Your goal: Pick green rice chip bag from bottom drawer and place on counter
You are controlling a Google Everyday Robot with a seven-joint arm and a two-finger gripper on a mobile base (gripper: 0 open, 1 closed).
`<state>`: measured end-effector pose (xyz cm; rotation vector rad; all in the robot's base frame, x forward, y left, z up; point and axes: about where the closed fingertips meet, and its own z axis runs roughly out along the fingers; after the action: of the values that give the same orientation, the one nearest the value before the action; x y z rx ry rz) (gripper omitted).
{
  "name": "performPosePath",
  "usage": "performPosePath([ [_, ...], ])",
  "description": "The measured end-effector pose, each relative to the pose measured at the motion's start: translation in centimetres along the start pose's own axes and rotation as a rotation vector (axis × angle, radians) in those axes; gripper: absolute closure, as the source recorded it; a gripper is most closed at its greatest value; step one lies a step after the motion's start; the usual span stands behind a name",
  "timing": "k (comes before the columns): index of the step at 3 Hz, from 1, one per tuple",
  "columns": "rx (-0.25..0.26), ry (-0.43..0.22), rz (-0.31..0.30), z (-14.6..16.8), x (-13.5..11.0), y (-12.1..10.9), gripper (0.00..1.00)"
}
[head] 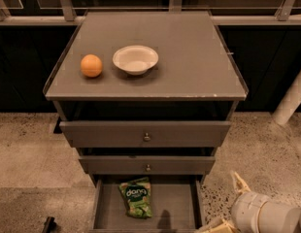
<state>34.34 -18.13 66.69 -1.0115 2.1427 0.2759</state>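
The green chip bag (pixel 136 197) is lying flat in the open bottom drawer (pixel 177 205), left of middle. Its long axis runs roughly up-down in frame, logo end toward the top, tilted a touch. The two knobbed drawers (pixel 145 134) above overhang the back of it. On the counter (pixel 194 57) there's an orange ball (pixel 91 65) and a white bowl (pixel 135 59), upper left. The gripper (pixel 219 202) is at lower right, outside the drawer, fingers spread wide, holding nothing.
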Motion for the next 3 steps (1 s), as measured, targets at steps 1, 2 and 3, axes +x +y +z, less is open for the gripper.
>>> performPosePath([
  [1, 0.018, -0.001, 0.008, 0.4, 0.3, -0.5, 0.00],
  [2, 0.010, -0.010, 0.031, 1.2, 1.0, 0.2, 0.00],
  [3, 0.007, -0.044, 0.114, 4.1, 3.4, 1.7, 0.00],
])
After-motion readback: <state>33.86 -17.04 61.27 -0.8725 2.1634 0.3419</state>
